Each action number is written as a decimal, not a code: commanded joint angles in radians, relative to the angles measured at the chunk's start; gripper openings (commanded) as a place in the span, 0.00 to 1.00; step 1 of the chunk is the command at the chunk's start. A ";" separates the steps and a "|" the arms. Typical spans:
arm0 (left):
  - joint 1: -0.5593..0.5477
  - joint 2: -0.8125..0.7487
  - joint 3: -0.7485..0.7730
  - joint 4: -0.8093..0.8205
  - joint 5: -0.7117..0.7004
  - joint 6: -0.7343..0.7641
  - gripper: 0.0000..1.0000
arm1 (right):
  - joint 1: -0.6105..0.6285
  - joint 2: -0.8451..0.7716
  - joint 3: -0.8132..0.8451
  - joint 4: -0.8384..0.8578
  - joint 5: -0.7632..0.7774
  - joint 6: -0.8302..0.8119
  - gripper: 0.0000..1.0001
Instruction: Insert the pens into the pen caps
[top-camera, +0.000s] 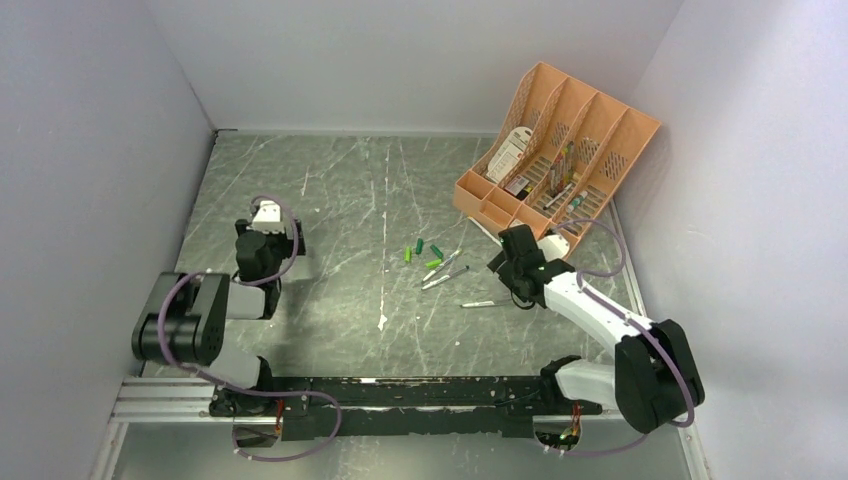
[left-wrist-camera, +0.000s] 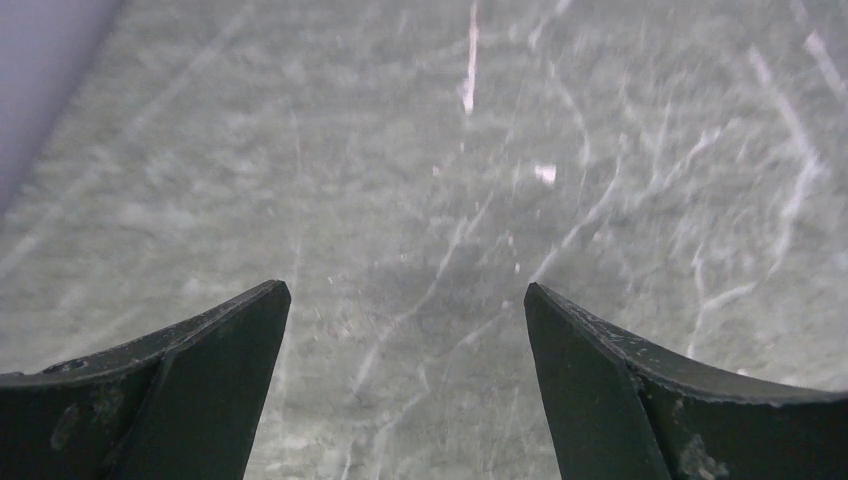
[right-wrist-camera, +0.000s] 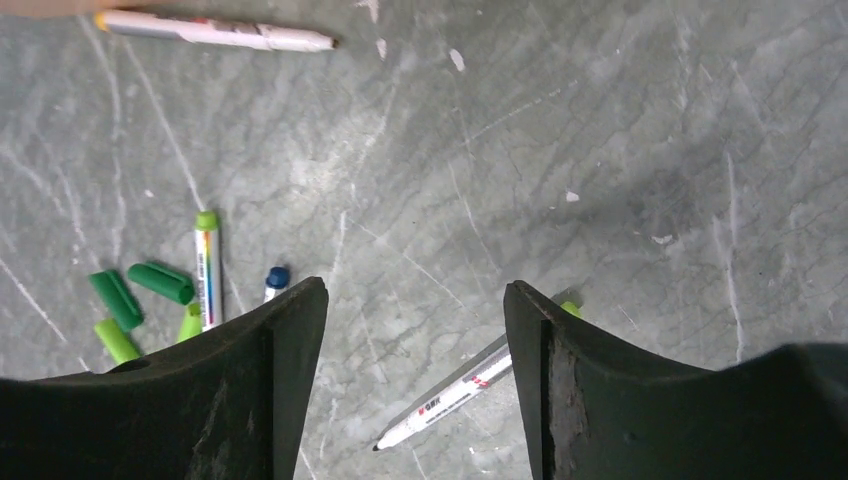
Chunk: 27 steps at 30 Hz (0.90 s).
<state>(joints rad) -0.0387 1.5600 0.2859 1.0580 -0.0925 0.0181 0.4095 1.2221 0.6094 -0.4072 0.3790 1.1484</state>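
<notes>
Near edge: black rail (top-camera: 400, 392) carries both arm bases. Left side: left gripper (left-wrist-camera: 405, 290) hangs over bare grey marbled table (top-camera: 340, 190), jaws spread wide with nothing between them, well apart from all task items. Right side: right gripper (right-wrist-camera: 415, 285) is angled in toward the table's middle, jaws apart, gripping nothing; table surface shows through the gap. Nearest pen (right-wrist-camera: 450, 395) lies flat on the table below that gap, with its dark tip toward the left finger. Its green rear end passes behind the right finger (right-wrist-camera: 620, 400); no contact visible. Farther on, toward centre, two more pens lie side by side at a slant. Green-ended pen (right-wrist-camera: 207, 270) is partly hidden behind the left finger. Blue-ended pen (right-wrist-camera: 275, 280) is mostly hidden behind the left finger (right-wrist-camera: 230, 390). Just left of that pair, pen caps (right-wrist-camera: 160, 282) lie loose in a small bright green cluster on the table, close together, none seen on a pen tip. One green piece rests against the green-ended pen; cannot tell whether it is a cap. Beyond the gripper: orange-ended marker (right-wrist-camera: 215, 30) lies flat. Far right corner: orange organizer (top-camera: 640, 125), tilted back against the white wall (top-camera: 420, 60), mixed stationery in its slots.
</notes>
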 joint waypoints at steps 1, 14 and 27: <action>-0.062 -0.218 0.007 -0.076 -0.056 0.043 0.99 | 0.007 -0.048 0.023 0.012 0.072 -0.030 0.66; -0.592 -0.260 0.421 -0.691 0.221 0.071 0.88 | -0.024 -0.154 0.078 -0.046 0.091 -0.080 0.80; -0.888 0.214 0.671 -0.743 0.372 0.094 0.75 | -0.125 -0.374 0.164 -0.264 0.205 -0.225 0.84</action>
<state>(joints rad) -0.8825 1.7283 0.8425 0.3267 0.2173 0.0830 0.3016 0.8936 0.7479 -0.5812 0.5255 0.9718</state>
